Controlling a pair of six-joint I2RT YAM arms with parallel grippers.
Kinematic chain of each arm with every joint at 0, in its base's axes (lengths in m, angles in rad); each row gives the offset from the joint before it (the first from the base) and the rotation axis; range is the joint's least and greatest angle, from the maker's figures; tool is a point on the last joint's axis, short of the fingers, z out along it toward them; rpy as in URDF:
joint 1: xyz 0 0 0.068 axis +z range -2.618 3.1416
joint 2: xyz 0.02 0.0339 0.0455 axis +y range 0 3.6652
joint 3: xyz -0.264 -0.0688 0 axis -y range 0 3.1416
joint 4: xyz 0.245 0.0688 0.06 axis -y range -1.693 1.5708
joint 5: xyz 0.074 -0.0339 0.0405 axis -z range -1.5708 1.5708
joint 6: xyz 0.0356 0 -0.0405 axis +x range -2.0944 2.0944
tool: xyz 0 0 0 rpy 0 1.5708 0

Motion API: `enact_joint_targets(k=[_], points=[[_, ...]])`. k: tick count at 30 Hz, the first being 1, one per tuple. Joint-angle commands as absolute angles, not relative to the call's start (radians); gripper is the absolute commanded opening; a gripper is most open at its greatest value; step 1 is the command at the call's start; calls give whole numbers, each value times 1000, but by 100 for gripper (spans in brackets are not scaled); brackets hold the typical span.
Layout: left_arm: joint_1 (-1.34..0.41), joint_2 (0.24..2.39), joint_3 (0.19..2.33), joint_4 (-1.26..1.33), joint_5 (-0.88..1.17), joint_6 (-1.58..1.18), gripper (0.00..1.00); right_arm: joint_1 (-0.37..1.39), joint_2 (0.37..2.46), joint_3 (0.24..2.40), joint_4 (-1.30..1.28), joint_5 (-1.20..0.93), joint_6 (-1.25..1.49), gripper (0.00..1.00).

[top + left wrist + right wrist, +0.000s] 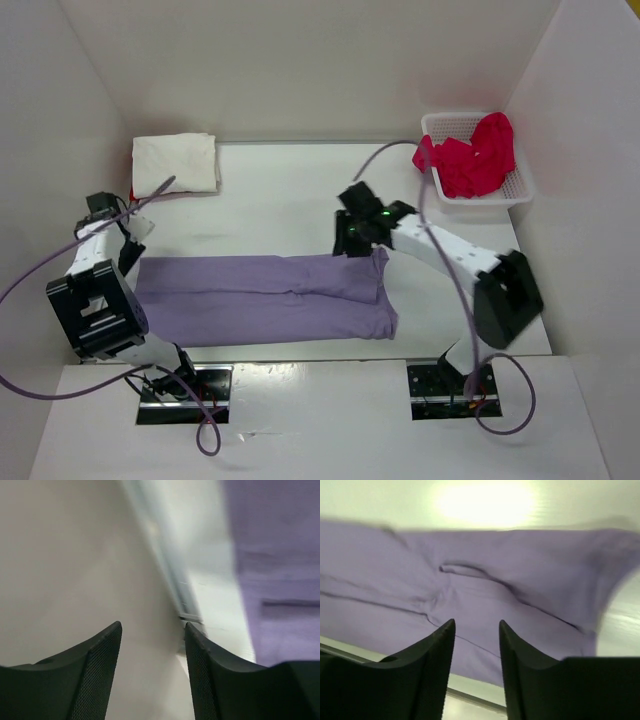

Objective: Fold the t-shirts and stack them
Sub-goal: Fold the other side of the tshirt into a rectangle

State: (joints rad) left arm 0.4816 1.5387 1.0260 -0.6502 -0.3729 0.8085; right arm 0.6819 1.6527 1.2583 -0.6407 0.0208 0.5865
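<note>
Lavender purple cloth t-shirt (265,298): long folded band, flat at 6 o'clock on white table (290,190).
We see left gripper (153,626) at its 10 o'clock, right gripper (476,622) at 2 o'clock, both partly open, holding nothing.

I see my left arm (90,255) and right arm (445,250) as white links with black housings, trailing purple cables (385,149); the left gripper (152,630) has black, mesh-textured fingers (102,675).
</note>
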Motion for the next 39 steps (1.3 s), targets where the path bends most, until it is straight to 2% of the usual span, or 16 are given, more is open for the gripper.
enact_joint_targets(k=[1,4,5,6,7,8,10,11,12,13,20,27,37,39], points=[[499,1463,1182,-617,-313,773,62,542,1397,1093,-609,40,796,44],[476,1454,1322,-669,-122,691,62,448,1301,972,-641,40,834,23],[454,1445,1351,-698,-71,668,58,431,1267,950,-655,40,834,13],[428,1445,1379,-713,-11,628,52,417,1267,933,-655,28,834,11],[354,1431,1399,-730,115,614,39,405,1258,907,-655,14,834,11],[298,1431,1423,-758,174,600,34,396,1267,907,-631,-1,834,15],[76,1440,1424,-758,259,554,23,387,1285,882,-608,-11,834,21],[-4,1451,1424,-767,274,542,23,387,1310,882,-597,-29,834,27],[-77,1468,1424,-776,294,532,23,373,1324,882,-574,-47,834,38],[-197,1509,1424,-776,343,513,23,373,1337,873,-565,-79,834,41],[-500,1781,1454,-795,494,469,26,364,1399,832,-520,-139,824,46],[-594,1954,1465,-693,538,373,31,364,1437,822,-469,-160,833,42],[-604,2023,1474,-641,470,333,32,364,1456,804,-460,-169,822,41],[-604,2023,1474,-632,414,322,32,364,1456,804,-460,-178,822,46]])
